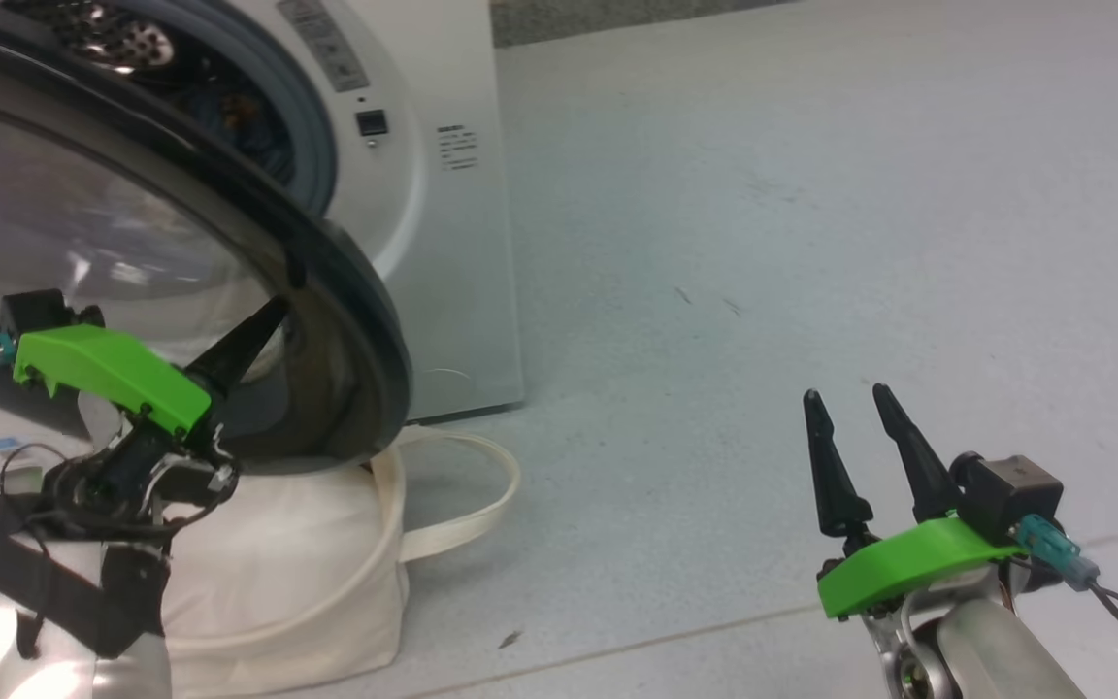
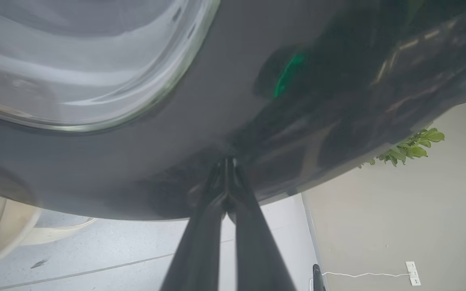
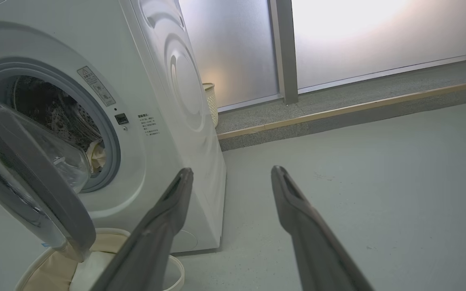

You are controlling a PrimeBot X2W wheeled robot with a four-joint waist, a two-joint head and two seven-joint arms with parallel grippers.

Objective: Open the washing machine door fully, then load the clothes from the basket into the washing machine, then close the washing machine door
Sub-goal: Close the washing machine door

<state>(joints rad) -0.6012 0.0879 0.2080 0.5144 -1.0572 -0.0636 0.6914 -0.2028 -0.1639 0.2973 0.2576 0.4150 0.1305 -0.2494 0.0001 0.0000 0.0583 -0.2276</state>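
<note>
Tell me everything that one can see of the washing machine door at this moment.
The washing machine door is large and round, with a wide glossy black rim around a bulging clear glass centre. It stands partly open, swung out from the white washing machine. Its lower edge hangs over the cream basket; whether they touch cannot be told. The left gripper, fingers together, touches the rim with its tips, and the rim mirrors them.
</note>
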